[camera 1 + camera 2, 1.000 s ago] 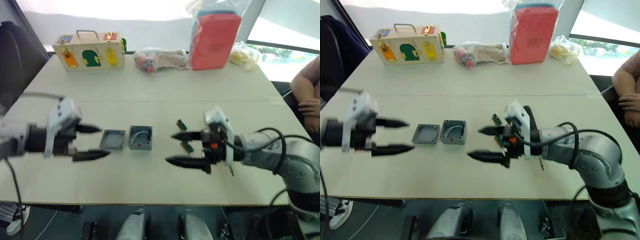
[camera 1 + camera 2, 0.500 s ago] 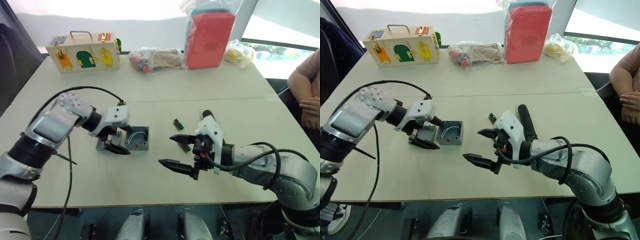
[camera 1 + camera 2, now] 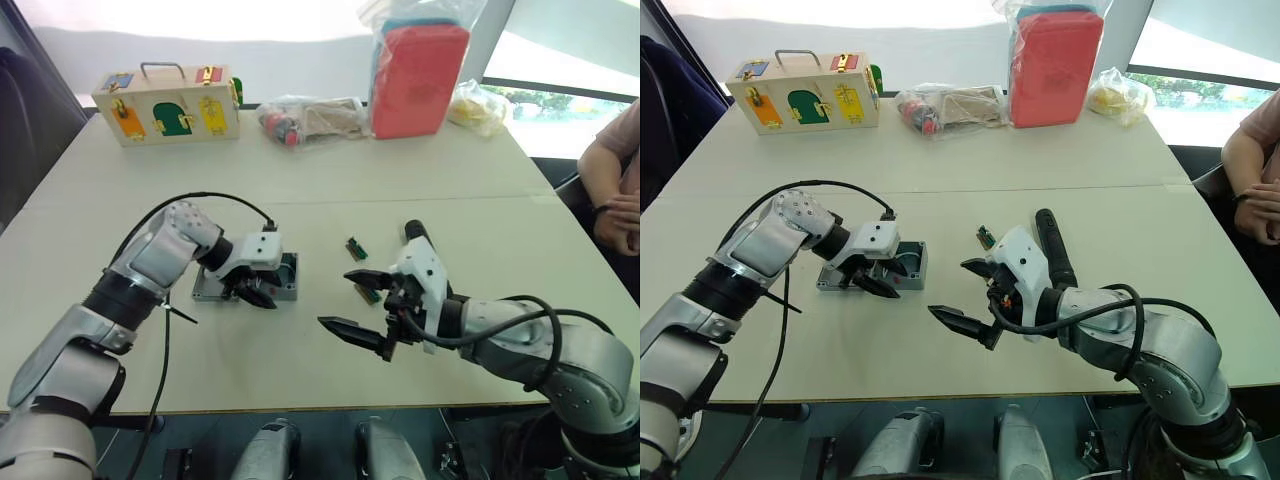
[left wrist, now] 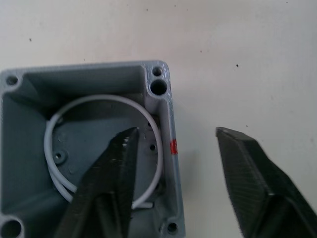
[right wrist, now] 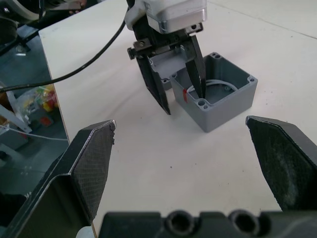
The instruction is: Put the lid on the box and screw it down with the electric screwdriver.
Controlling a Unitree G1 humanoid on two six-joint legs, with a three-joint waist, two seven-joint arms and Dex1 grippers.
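I see the box (image 5: 216, 90) uncovered; my left gripper (image 4: 173, 163) straddles its wall, jaws closing; lid and screwdriving remain.

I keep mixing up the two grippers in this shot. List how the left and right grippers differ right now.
Place: the left gripper is down at the box, straddling the box's wall with one finger inside and one outside; the right gripper hovers apart from it, over bare table.
Spread: the left gripper's fingers stand narrower; the right gripper's are spread wide.
Shared: both are open, hold nothing, and have two black fingers.
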